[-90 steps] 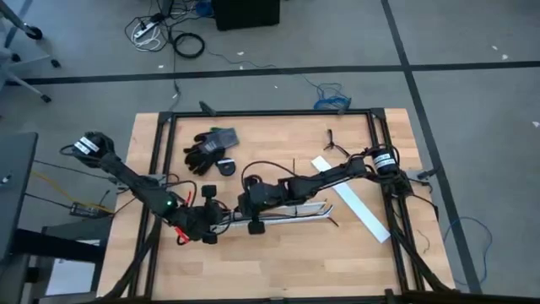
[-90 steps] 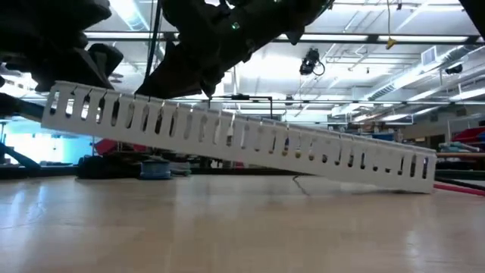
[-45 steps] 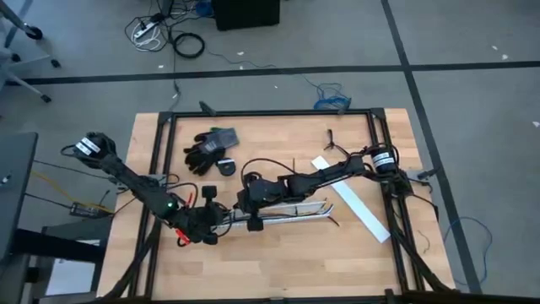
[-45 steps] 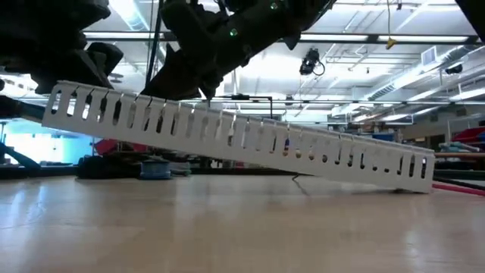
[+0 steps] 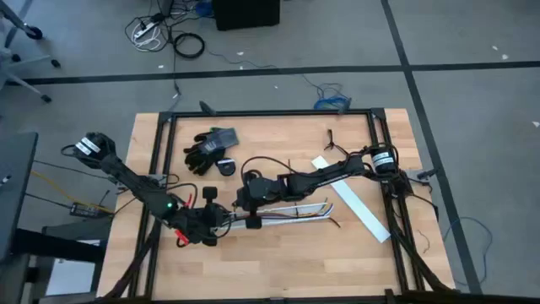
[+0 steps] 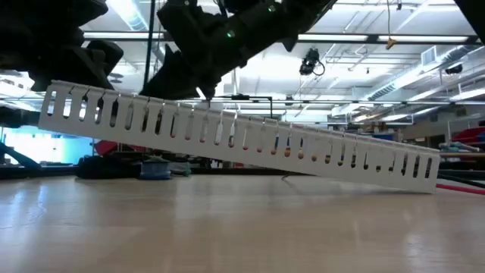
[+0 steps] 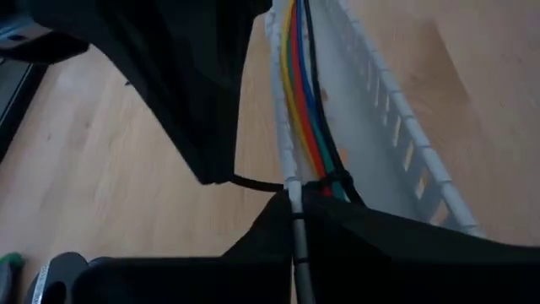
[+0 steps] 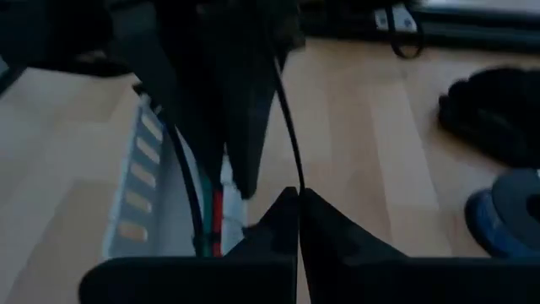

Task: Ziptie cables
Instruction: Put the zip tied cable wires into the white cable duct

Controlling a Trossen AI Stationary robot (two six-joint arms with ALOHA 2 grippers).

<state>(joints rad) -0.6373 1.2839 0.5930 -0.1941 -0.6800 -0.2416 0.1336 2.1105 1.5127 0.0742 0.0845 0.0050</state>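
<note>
A long white slotted channel lies across the table's middle. Its left end is raised and its right end rests on the wood. The cables, coloured wires, run along inside it. The ziptie is looped round them, and its thin black tail leads away from the loop. My left gripper is shut at the channel's left end. My right gripper, just right of it above the channel, is shut on the ziptie's tail. My left gripper pinches the channel's far side wall between its two fingers, at the left end, right beside the ziptie loop. The fingers come along the channel from the table's left. That end is held off the table, so the channel slants down to its right end. My right gripper pinches the ziptie's tail between its shut fingertips. The thin strap runs from the fingertips toward the channel in a slight curve. It is lifted clear of the table.
Black gloves and a dark tape roll lie at the far left. A flat white strip lies slanted on the right, with a small black forked clip beyond it. Black frame rails run along the table's sides.
My right gripper has gone a little toward the table's far edge with the ziptie's tail. The channel has shifted slightly along its length toward the right. Its left end stays raised in my left gripper.
</note>
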